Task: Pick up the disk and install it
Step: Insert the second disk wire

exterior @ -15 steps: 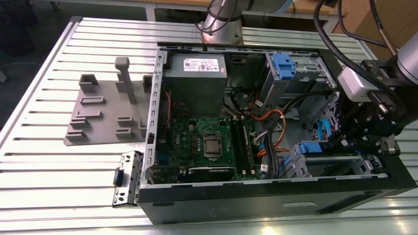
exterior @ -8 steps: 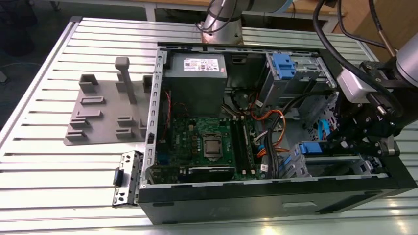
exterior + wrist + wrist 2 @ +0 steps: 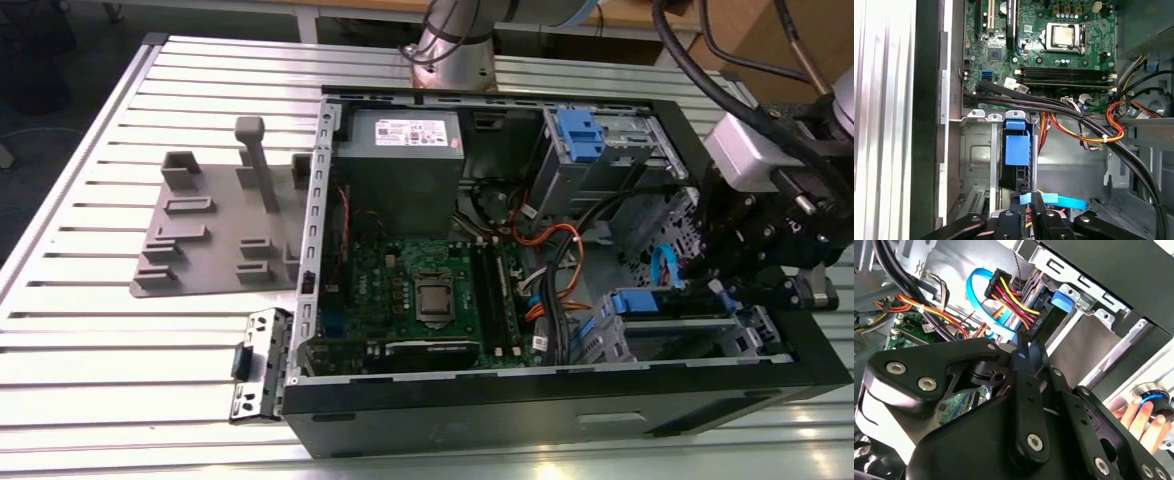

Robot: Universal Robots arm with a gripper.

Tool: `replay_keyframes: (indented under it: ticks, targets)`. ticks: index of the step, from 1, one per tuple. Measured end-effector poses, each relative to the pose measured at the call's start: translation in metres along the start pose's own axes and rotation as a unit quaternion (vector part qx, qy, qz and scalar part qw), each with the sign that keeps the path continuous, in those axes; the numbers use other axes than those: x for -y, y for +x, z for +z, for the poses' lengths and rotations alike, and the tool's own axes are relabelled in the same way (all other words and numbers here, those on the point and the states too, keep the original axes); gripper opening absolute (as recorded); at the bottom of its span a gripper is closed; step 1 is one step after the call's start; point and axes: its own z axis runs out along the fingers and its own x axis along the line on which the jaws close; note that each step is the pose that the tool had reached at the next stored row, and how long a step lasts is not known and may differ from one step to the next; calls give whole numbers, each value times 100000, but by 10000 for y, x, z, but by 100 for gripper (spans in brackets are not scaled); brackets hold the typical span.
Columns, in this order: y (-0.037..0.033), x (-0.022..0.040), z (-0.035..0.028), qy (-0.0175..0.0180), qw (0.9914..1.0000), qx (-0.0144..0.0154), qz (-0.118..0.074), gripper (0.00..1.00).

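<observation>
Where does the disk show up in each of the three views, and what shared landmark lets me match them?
Exterior view: the disk shows its blue rail frame in the drive cage at the exterior view's right, beside the gripper.
First wrist view: it stands edge-on in the grey cage, just beyond the gripper.
Second wrist view: its blue frame end shows past the gripper.
Shared landmark: the red-yellow-orange wire bundle.

Lighting: even, overhead, fairly bright; soft glare on ribbed desk (image 3: 80,200); case interior (image 3: 441,290) shadowed. Second wrist view: washed-out highlights at cables (image 3: 1004,295), near tool (image 3: 1024,352) sharp
</observation>
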Motion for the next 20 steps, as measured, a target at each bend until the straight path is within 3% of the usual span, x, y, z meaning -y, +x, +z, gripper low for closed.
replay_keyframes:
  ticks: [2,4,6,8,11,13,20]
  targets:
    - [0,0,2,-20,100000,248,-5,23]
    - [0,3,10,-188,99997,759,-10,22]
    - [1,10,22,-396,99992,1176,-4,10]
    - [2,23,37,-681,99987,1487,9,10]
    - [4,75,62,-1348,99978,1608,47,10]
    - [7,89,79,-1610,99974,1607,59,10]
    - [17,92,129,-1953,99968,1615,85,10]
